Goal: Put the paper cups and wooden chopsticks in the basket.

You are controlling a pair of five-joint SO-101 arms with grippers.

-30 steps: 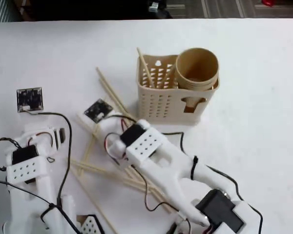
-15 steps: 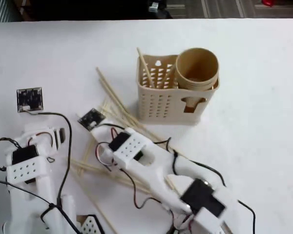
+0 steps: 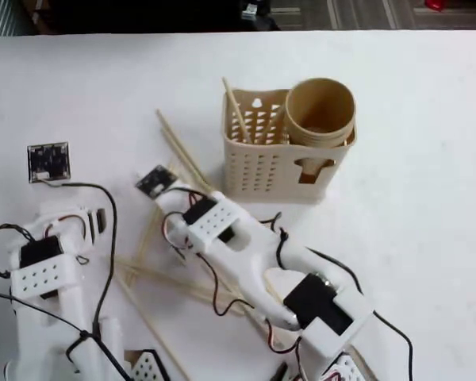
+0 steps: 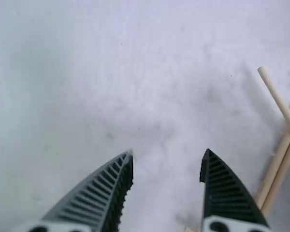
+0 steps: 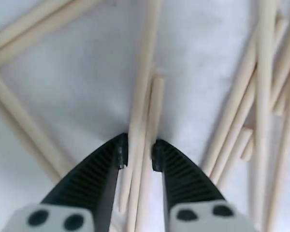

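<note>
The right gripper (image 5: 137, 147) is clamped on two pale wooden chopsticks (image 5: 142, 87) among those scattered lower centre-left in the high view. The left gripper (image 4: 166, 162) hangs with its jaws apart over the white table (image 4: 111, 72). A tan paper cup (image 3: 320, 111) stands in the beige perforated plastic basket (image 3: 262, 171), upper centre.

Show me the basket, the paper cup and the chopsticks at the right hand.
basket (image 3: 270, 171), high view, perforated front wall.
paper cup (image 3: 321, 107), high view, inner wall.
chopsticks (image 5: 142, 72), right wrist view, shaft just beyond the right hand (image 5: 137, 150).
</note>
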